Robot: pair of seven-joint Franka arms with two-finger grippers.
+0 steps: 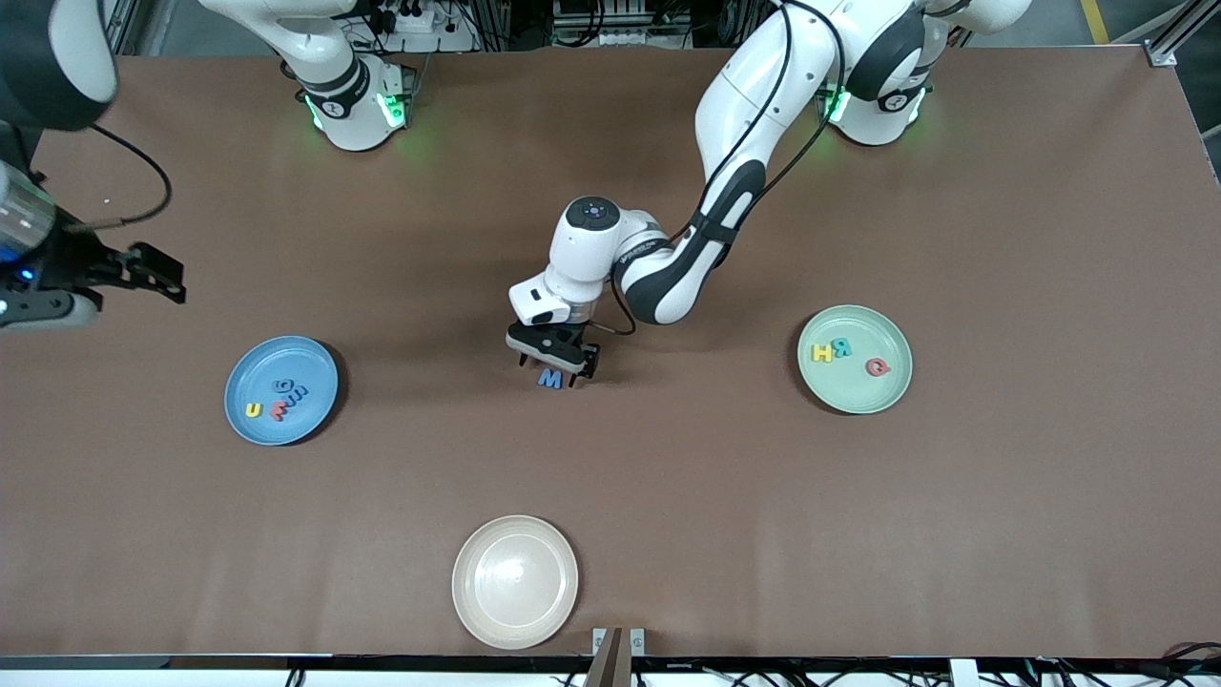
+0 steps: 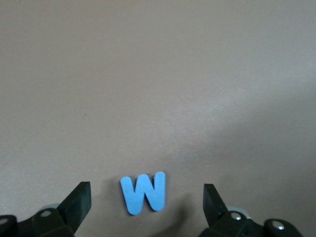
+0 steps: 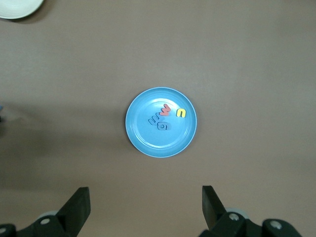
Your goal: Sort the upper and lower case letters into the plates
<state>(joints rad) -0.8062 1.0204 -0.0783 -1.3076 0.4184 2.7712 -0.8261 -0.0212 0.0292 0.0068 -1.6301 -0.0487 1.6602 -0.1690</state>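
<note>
A blue foam letter W lies flat on the brown table near its middle. My left gripper is low over it, open, one finger on each side, not touching; the left wrist view shows the W between the open fingers. The blue plate toward the right arm's end holds a yellow u, a red letter and two blue letters. The mint green plate toward the left arm's end holds a yellow H, a teal R and a red Q. My right gripper is moving, open and empty, high over the table beside the blue plate.
A cream-white plate with nothing in it sits near the table's front edge, nearer to the front camera than the W; its rim also shows in the right wrist view. Bare brown table lies between the plates.
</note>
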